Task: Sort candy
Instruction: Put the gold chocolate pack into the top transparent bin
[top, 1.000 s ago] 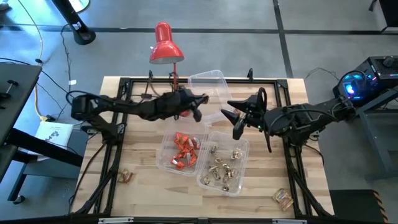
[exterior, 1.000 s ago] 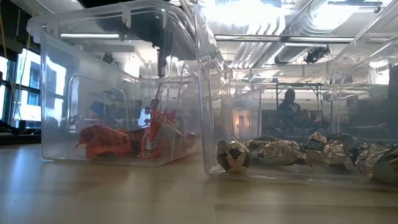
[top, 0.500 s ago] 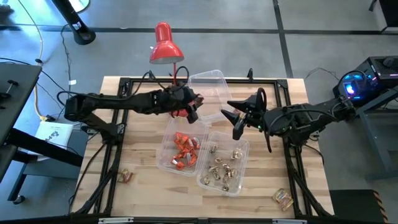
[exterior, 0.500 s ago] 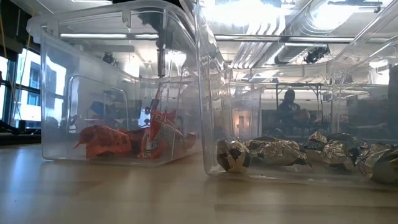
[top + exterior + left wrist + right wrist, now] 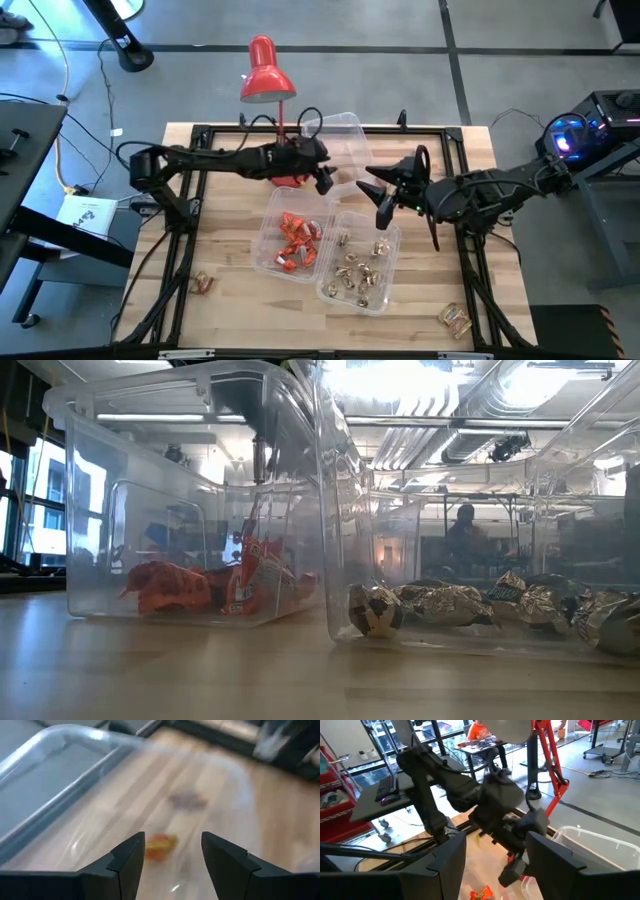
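My left gripper hangs open over the near left corner of the far clear tub, holding nothing. Beyond its fingers an orange-brown candy lies loose, apparently on that tub's floor. Red-orange candy fills the middle tub. Shiny gold-silver candy fills the tub to its right. My right gripper waits open above the table, right of the tubs, pointing at the left arm.
A red desk lamp stands at the far edge, its base just behind my left gripper. Loose candies lie at the near left and near right of the table. A black frame borders the tabletop. People sit in the room beyond.
My left gripper has sunk a little, over the far tub's corner, and has tipped up from pointing steeply down to a shallower slant. The left arm's elbow has swung out and back. The right arm has kept still.
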